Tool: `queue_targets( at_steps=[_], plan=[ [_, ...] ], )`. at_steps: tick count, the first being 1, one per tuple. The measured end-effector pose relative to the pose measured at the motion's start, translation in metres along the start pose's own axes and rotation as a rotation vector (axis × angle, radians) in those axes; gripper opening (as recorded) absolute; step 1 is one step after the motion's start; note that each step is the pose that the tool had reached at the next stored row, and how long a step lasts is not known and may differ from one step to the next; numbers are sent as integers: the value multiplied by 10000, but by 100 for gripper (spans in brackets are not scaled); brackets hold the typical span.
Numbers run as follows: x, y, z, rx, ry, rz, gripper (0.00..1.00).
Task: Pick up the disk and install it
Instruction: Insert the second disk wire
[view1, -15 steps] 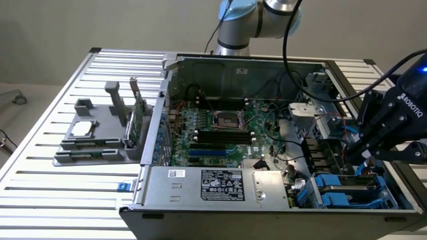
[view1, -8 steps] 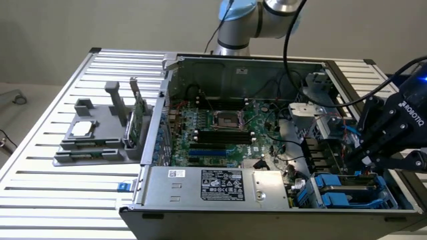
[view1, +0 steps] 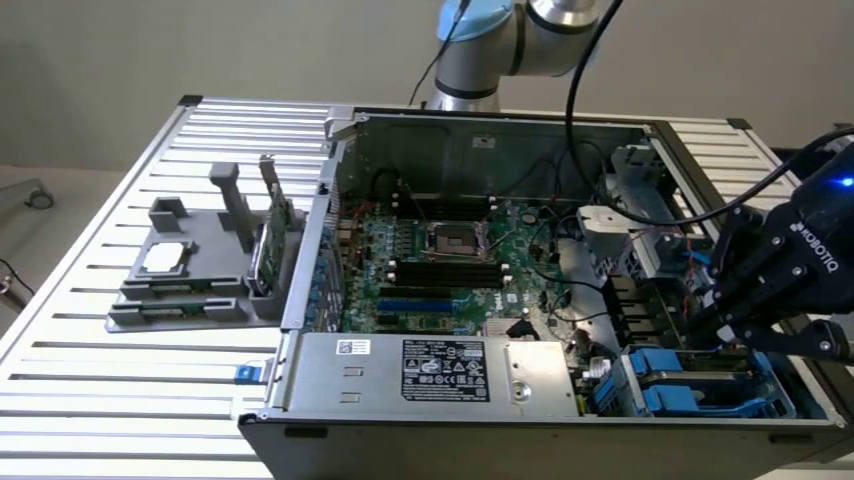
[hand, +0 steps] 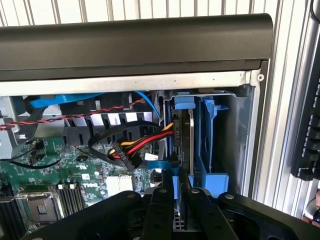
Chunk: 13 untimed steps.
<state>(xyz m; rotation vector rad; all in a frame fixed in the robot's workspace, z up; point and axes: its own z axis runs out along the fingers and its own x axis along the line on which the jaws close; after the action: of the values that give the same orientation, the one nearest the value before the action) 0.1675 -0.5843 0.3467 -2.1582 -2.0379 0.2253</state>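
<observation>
Claw (hand: 176, 200) pinches the disk (hand: 190, 145) on edge, long axis running into the blue bay (hand: 210, 135) directly ahead.

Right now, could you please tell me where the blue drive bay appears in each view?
Exterior view: the blue drive bay sits low at the exterior view's right, under the gripper.
Wrist view: the bay stands just beyond the gripper, which grips the disk edge-on inside it.
Shared landmark: the green motherboard beside it.
</observation>
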Motion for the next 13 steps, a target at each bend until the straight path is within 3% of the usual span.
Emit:
queue_targets(
  at_steps=[6,13],
  plan=[
    [-13,7,27,9,156,-36,16],
    [-35,20,28,14,242,-55,16]
  ],
)
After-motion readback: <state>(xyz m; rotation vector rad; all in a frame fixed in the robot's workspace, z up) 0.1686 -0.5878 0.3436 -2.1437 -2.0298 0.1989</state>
